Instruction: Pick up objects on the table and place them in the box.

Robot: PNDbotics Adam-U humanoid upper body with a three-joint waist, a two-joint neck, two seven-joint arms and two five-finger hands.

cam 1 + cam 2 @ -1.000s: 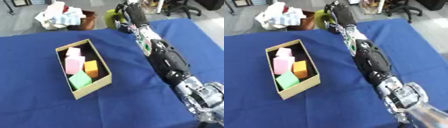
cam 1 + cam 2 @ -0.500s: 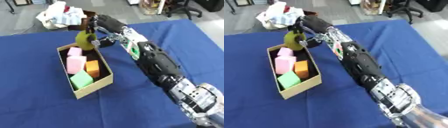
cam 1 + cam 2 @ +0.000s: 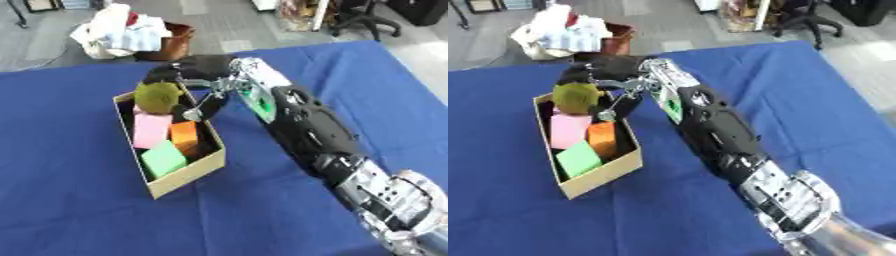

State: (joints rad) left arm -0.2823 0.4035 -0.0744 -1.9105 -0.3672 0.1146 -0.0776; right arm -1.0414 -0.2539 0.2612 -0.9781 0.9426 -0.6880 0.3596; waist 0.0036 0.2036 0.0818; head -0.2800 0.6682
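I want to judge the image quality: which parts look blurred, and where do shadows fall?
Left eye view: the right hand and the olive round object look smeared; the box interior is shadowed behind its near wall. Right eye view: the forearm near the bottom edge is soft; the blue tablecloth is evenly lit, without glare.

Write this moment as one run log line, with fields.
right robot hand: shut on olive round object | position: over far end of box | box contents: pink, orange, green blocks | release: not yet

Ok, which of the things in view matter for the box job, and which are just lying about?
Job: cardboard box; olive-green round object held in right hand over the box; pink block, orange block, green block inside.

Lying about: brown basket of white cloths behind the table.
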